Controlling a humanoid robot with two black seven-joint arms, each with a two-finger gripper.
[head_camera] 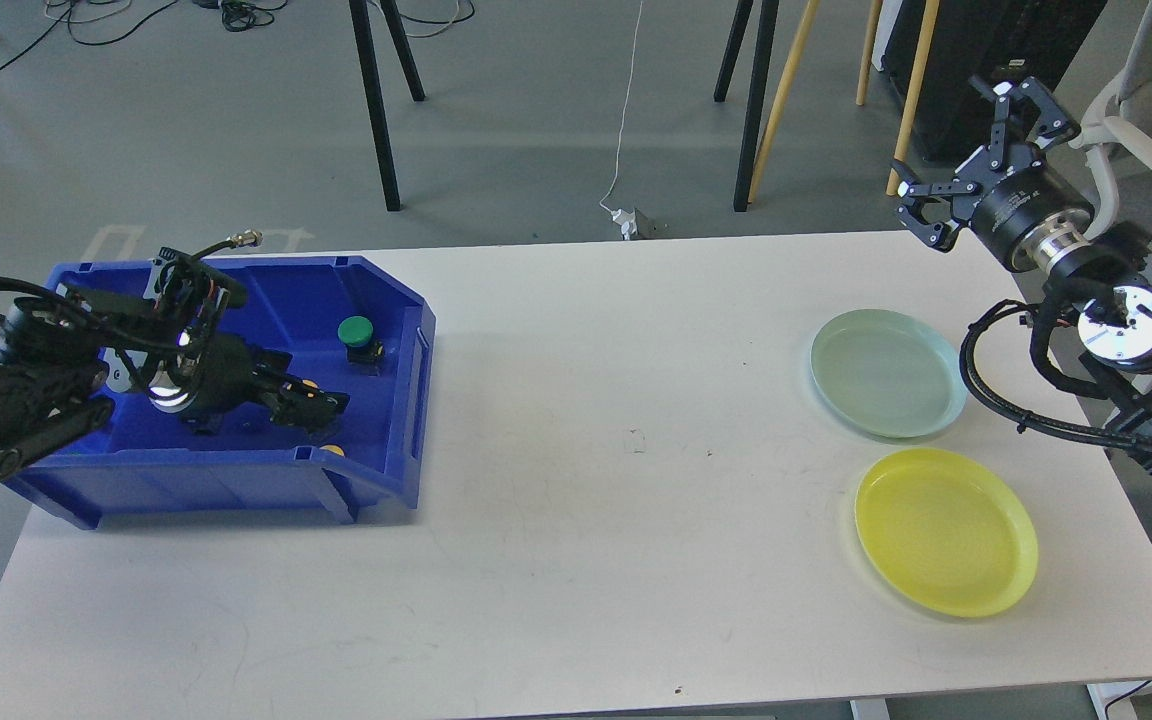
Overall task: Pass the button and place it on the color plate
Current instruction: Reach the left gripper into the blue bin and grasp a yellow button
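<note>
A green button on a black base stands in the blue bin near its right wall. A yellow button lies by the bin's front rim. My left gripper reaches low into the bin, just left of and below the green button. A small yellow bit shows at its dark fingers, and I cannot tell whether they grip it. My right gripper is open and empty, raised beyond the table's far right corner. A pale green plate and a yellow plate lie at the right, both empty.
The white table carries the bin at the left and the plates at the right. Chair and easel legs stand on the floor behind the table. A cable and plug lie near the far edge.
</note>
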